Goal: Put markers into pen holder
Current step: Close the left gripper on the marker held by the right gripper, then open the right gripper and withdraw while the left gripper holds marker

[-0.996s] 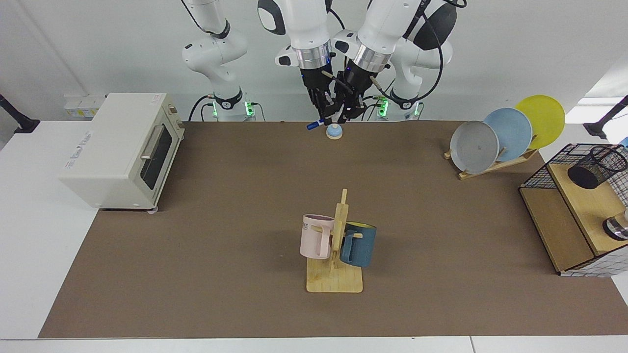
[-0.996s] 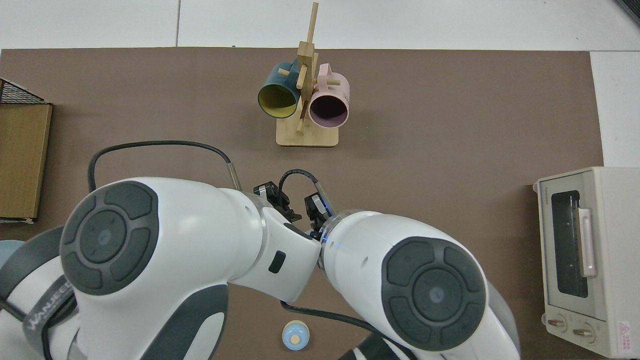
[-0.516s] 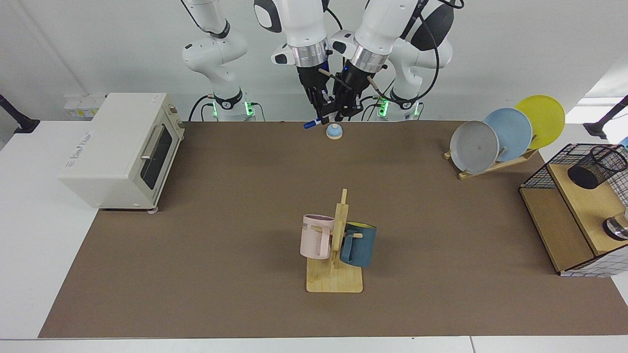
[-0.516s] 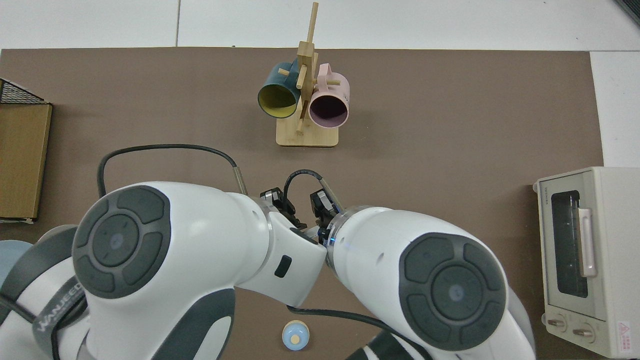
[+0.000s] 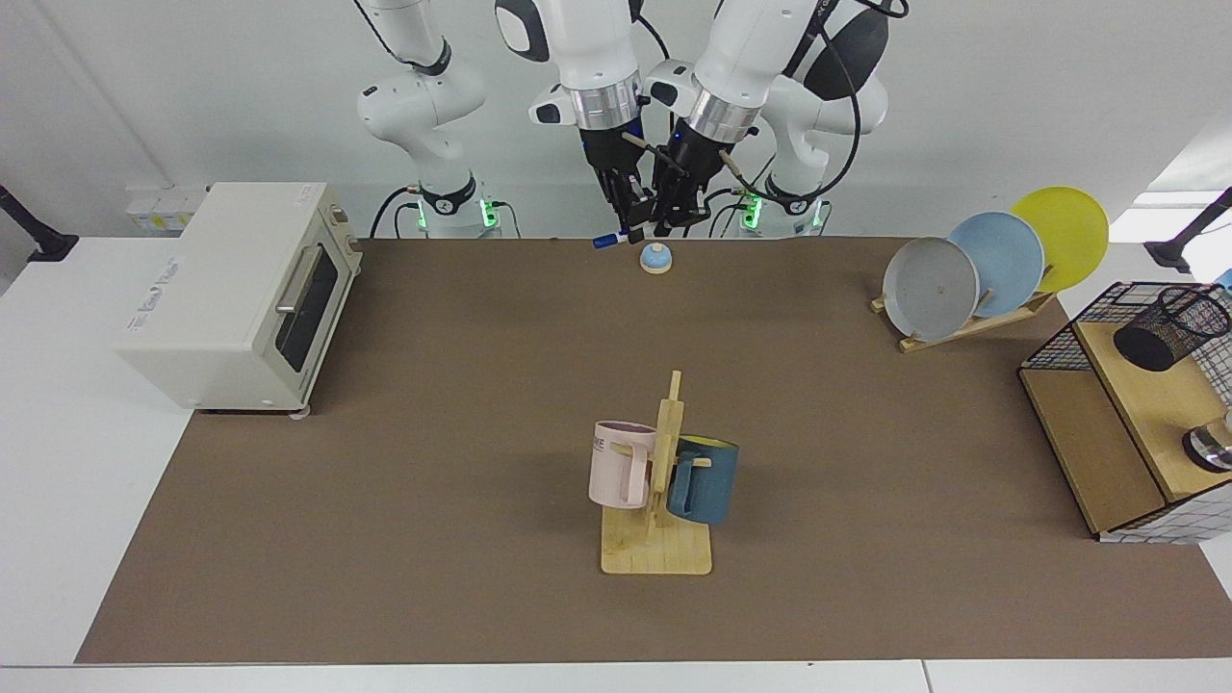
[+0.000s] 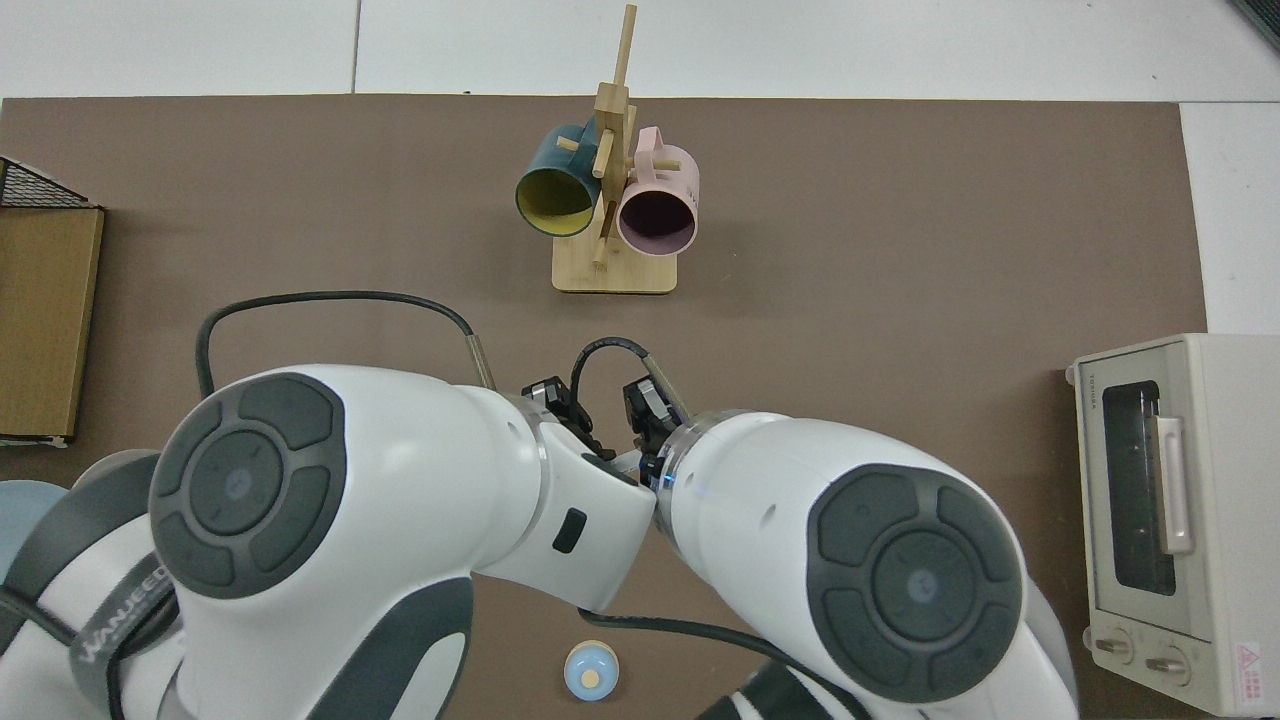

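A plain white wall (image 5: 1011, 106) backs a white table (image 5: 58, 462) topped with a brown mat (image 5: 462, 404)

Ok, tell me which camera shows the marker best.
The facing view. There the marker shows its blue end sticking out below the right gripper, close to the left gripper, above the table's far edge. In the top view the two arms hide it entirely.

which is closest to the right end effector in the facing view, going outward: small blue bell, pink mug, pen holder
From the right end effector:
1. Small blue bell, just beside it at the table's far edge.
2. Pink mug, on the rack mid-table.
3. Pen holder, on the shelf at the view's right.
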Robot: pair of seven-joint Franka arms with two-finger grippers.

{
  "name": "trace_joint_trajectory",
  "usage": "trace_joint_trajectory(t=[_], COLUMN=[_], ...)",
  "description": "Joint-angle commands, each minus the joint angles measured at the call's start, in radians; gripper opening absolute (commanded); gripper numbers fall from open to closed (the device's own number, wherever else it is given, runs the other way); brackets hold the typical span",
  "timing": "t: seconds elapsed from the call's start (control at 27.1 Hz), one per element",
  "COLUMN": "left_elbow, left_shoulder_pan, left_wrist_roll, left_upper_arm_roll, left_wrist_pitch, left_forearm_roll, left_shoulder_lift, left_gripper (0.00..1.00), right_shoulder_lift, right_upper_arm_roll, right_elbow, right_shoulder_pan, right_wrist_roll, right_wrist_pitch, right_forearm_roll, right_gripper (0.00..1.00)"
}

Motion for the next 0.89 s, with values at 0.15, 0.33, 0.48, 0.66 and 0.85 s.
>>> trace_joint_trajectory(t=[0.15, 0.33, 0.48, 0.66, 0.85], left_elbow=[-0.026, -0.026, -0.024, -0.023, -0.021], left_shoulder_pan=[-0.011, -0.009, -0.007, -0.003, 0.0], left_wrist_roll=[0.01, 0.01, 0.01, 0.009, 0.01], left_upper_arm_roll=[0.009, 0.009, 0.009, 0.011, 0.011], left_wrist_pitch=[0.024, 0.026, 0.026, 0.026, 0.024], left_forearm_roll=[0.022, 0.022, 0.022, 0.021, 0.021], left_shoulder_lift=[-0.007, -0.007, -0.007, -0.007, -0.008], left_gripper=[0.0, 0.0, 0.0, 0.0, 0.0], right_shoulder_lift=[-0.012, -0.012, -0.012, -0.012, -0.021], right_upper_arm_roll=[0.004, 0.004, 0.002, 0.002, 0.002], right_elbow=[0.005, 0.005, 0.005, 0.005, 0.005], right_shoulder_pan=[0.0, -0.006, -0.006, -0.009, -0.031], right_wrist_roll=[-0.028, -0.029, -0.029, -0.029, -0.029], right_wrist_pitch=[-0.032, -0.032, -0.032, -0.033, -0.035], right_forearm_roll=[0.002, 0.001, 0.001, 0.001, 0.002], right_gripper=[0.0, 1.0, 1.0, 1.0, 1.0])
